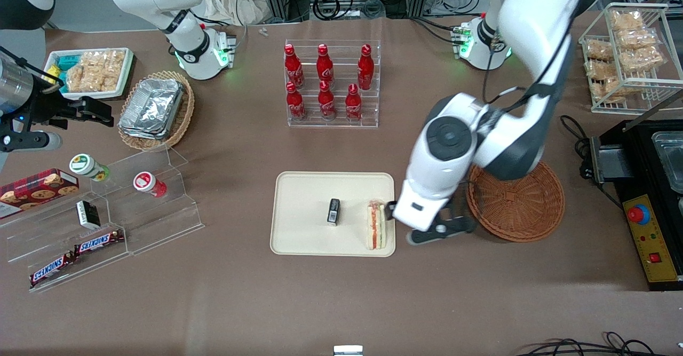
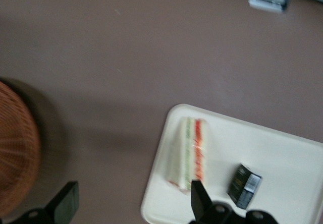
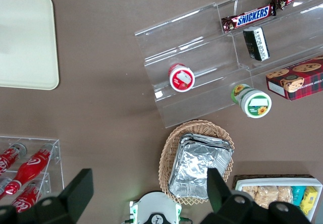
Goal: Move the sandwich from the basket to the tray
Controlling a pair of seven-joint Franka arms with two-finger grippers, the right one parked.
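The sandwich (image 1: pixel 376 225) (image 2: pixel 189 151) stands on edge on the cream tray (image 1: pixel 304 201) (image 2: pixel 282 148), along the short edge nearest the basket. The round reddish-brown basket (image 1: pixel 525 206) (image 2: pixel 17 153) sits beside the tray toward the working arm's end, partly covered by the arm, and nothing shows in its visible part. My gripper (image 1: pixel 410 213) (image 2: pixel 132 204) hangs open over the tray's edge and the bare table between tray and basket. One fingertip (image 2: pixel 199 199) is close to the sandwich's end farther from the front camera. Nothing is between the fingers.
A small black box (image 1: pixel 333 211) (image 2: pixel 245 185) stands mid-tray. A rack of red bottles (image 1: pixel 332 84) stands farther from the front camera. A black machine (image 1: pixel 651 196) flanks the basket. A stepped acrylic shelf (image 1: pixel 106 212) and a foil-filled tan basket (image 1: pixel 156 109) lie toward the parked arm's end.
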